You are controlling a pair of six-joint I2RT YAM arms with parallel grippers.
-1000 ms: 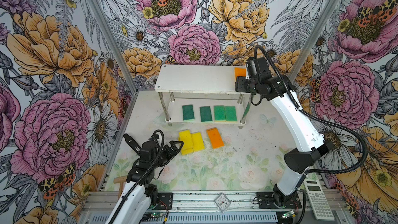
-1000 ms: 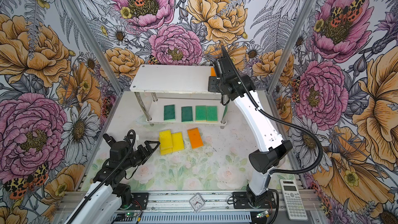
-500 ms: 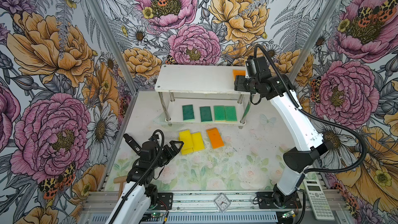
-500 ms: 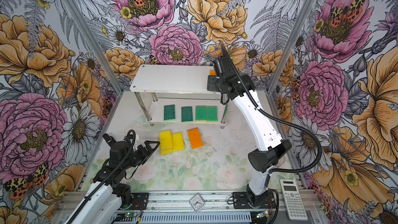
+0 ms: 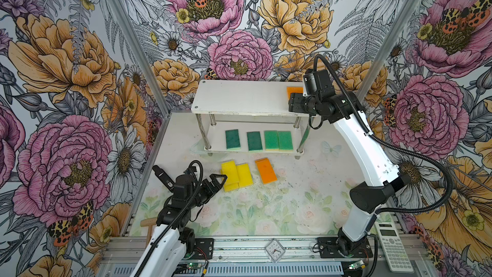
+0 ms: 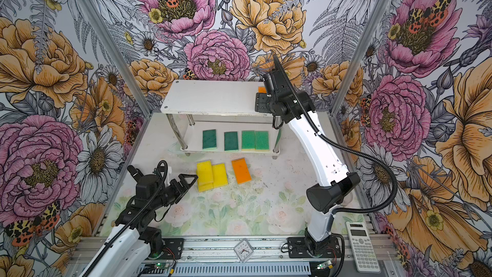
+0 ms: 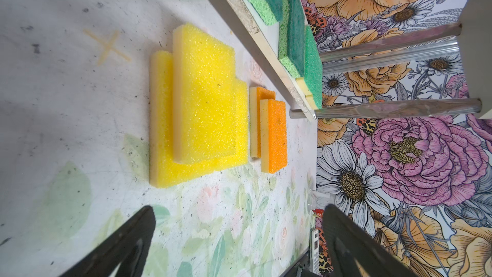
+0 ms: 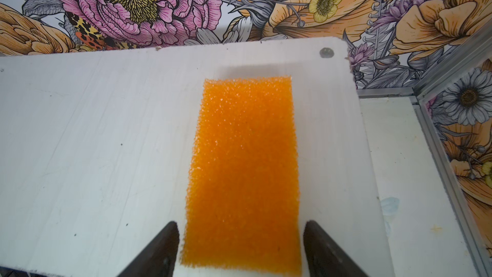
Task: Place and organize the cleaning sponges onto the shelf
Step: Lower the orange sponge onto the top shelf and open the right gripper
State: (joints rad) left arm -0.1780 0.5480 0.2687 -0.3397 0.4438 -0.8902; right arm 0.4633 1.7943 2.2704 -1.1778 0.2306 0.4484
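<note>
Left wrist view looks along the bench (image 7: 66,102) past the left end effector (image 7: 238,209), whose black fingers stand wide apart with nothing between them. It is just short of the three yellow rectangular foam sponges (image 7: 205,97), which lie overlapped, one resting across the two beneath. Just beyond them, two orange rectangular foam sponges (image 7: 275,134) lie staggered one on the other, their pale underlayers showing along the sides. Farther on, in both top views, four green rectangular scouring sponges (image 5: 271,140) sit in a row on the lower board of the white two-tier shelf with chrome legs (image 5: 239,97); the two darker ones are apart and the two lighter ones touch. Farthest, in the right wrist view, a single orange foam sponge (image 8: 242,155) lies flat near the end of the top board on the robot's right. The right end effector (image 8: 239,225) straddles its near end with fingers apart and a sliver of white board showing at one side, so the sponge looks free, not pinched. These sponges should be light, soft and springy, with a coarse surface unlikely to slip, and a hard squeeze would likely buckle them. The best hold is probably a light one across the narrow width, at the long edges near mid-length. In the stacks the rough faces may cling, so lifting the top yellow one could drag its neighbour.
</note>
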